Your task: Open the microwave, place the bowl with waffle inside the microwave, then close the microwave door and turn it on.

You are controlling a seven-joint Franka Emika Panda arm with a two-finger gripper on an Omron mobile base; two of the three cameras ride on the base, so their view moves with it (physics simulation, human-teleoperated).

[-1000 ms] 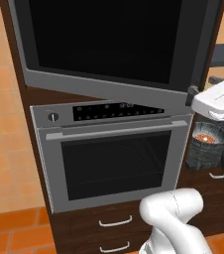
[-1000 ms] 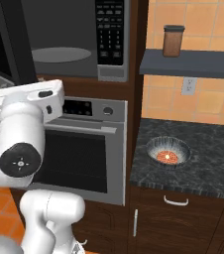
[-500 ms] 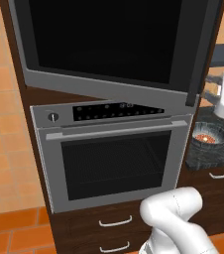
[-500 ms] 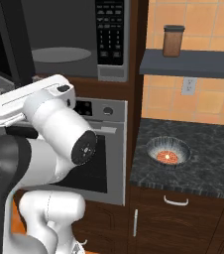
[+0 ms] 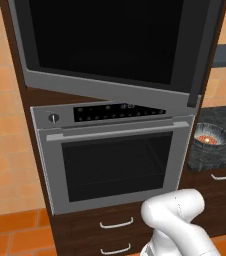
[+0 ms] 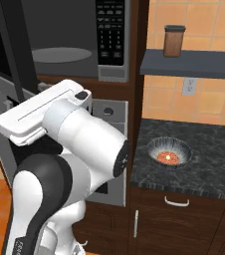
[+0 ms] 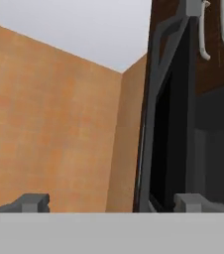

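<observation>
The microwave door (image 5: 110, 45) was seen swung open at the left, and the gripper (image 7: 109, 202) was spread wide with nothing held. The bowl with waffle (image 6: 168, 152) lay on the counter (image 6: 214, 164) at the right; the open door could be struck if the arm swung across toward it.

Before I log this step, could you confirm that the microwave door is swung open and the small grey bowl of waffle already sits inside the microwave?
Not quite: the wide black glass microwave door is open, but the small grey bowl with reddish-orange waffle sits on the dark speckled stone counter, to the right of the built-in black-fronted microwave. The right base view shows this.
</observation>
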